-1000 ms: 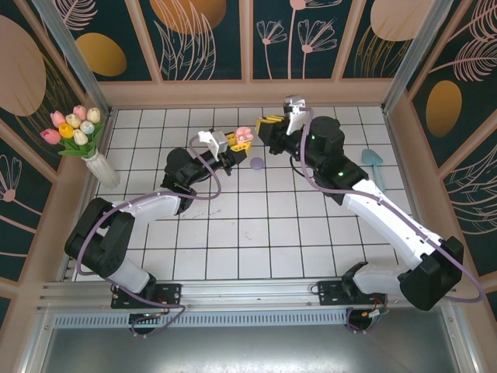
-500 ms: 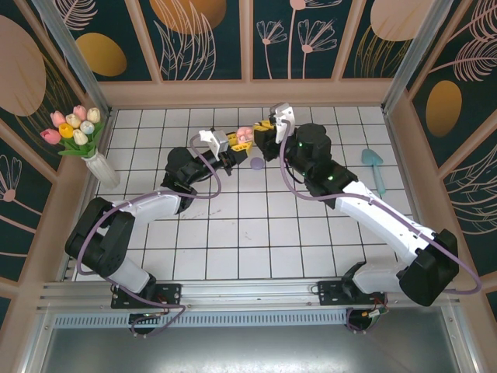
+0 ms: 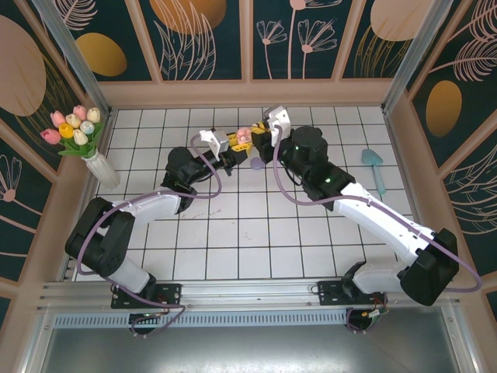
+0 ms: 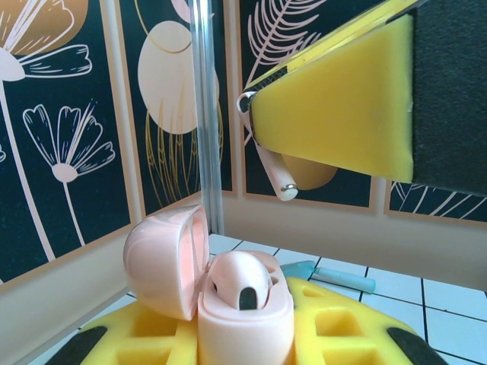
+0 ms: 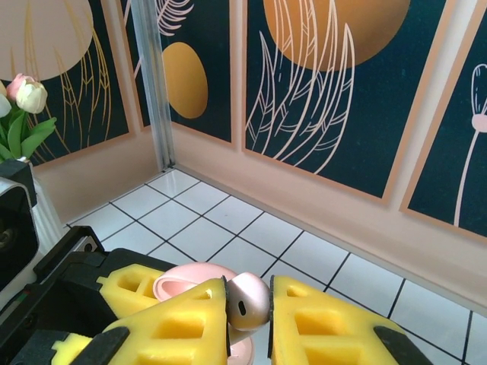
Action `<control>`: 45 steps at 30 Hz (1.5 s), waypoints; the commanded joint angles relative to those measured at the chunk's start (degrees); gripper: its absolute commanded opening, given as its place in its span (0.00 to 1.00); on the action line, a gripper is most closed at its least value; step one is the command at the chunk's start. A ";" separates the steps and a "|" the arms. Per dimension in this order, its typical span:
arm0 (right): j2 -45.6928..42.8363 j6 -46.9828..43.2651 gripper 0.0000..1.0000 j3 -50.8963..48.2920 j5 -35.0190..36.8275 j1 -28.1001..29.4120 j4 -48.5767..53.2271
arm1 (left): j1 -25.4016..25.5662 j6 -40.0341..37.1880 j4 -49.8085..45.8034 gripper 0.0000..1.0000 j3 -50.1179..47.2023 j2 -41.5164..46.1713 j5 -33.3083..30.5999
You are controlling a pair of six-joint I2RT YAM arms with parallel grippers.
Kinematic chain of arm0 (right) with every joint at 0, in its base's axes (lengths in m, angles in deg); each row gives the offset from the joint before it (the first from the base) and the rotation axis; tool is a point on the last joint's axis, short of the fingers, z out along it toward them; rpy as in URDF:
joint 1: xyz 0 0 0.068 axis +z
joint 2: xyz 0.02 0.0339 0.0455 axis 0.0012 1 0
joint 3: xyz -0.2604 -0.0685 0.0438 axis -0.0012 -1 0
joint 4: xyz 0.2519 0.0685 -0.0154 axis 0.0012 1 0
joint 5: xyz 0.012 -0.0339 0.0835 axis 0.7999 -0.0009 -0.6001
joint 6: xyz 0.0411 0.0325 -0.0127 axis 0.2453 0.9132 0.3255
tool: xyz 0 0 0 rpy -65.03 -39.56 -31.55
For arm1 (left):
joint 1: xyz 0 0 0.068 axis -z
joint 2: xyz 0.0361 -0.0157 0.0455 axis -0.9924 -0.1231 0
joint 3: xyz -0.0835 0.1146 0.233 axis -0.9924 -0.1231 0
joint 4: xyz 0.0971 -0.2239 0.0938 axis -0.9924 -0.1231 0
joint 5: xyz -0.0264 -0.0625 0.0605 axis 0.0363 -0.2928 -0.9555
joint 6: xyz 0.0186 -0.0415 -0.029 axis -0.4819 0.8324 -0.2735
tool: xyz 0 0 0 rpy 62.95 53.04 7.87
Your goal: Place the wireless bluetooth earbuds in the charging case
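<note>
My left gripper is shut on a pale pink charging case, held upright above the tiles with its lid swung open to the left. One pale pink earbud sits in the case. My right gripper is shut on a second pale pink earbud, pinched between its yellow pads. That bud hangs just above and to the right of the case, its stem pointing down and apart from the case. From above, the two grippers meet at the case, with the right gripper beside it.
A small purple round object lies on the tiles below the grippers. A teal tool rests at the right wall. A vase of tulips stands at the left wall. Tall walls stand on three sides of the tiled floor.
My right gripper has moved left and down with the earbud, closing in on the open case. The left arm and the case have stayed still.
</note>
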 commanded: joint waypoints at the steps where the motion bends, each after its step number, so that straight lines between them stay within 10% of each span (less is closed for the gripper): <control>1: 0.45 -2.53 0.17 0.52 1.95 1.01 -1.53 | 0.33 0.89 0.76 0.00 1.77 -0.30 0.80; 45: 1.53 -2.62 0.14 -1.63 3.95 2.53 0.31 | 0.32 0.84 0.92 0.00 1.46 0.08 0.28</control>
